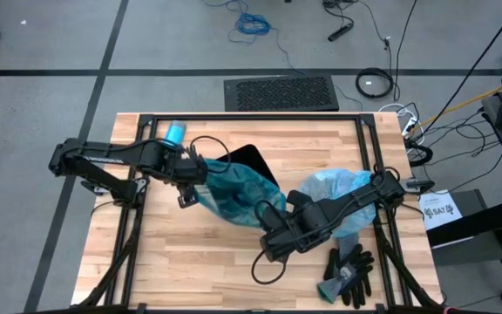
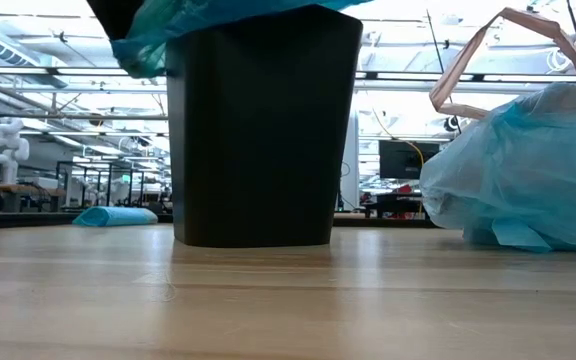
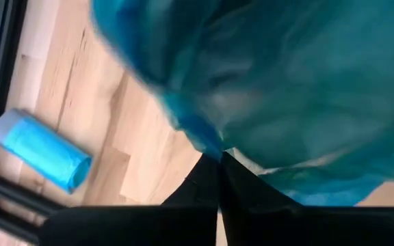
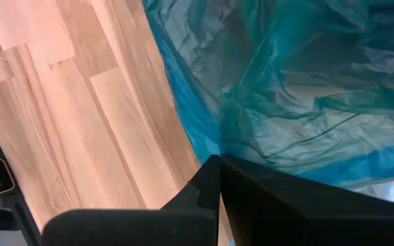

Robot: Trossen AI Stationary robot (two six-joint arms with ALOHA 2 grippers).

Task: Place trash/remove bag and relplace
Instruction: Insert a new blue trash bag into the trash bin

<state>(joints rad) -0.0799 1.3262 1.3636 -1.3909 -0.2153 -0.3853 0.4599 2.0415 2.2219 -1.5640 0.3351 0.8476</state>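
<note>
Both grippers are clenched on one teal-green plastic bag (image 1: 234,194) stretched over the black bin (image 2: 260,125) at table centre. The left gripper (image 1: 192,173) pinches the bag's edge at nine o'clock, the right gripper (image 1: 273,214) at five o'clock. The pale sky-blue bin liner (image 1: 342,196) lies bunched at three o'clock. A blue liner roll (image 1: 174,133) lies at eleven o'clock; black-and-grey gloves (image 1: 349,270) at five.
</note>
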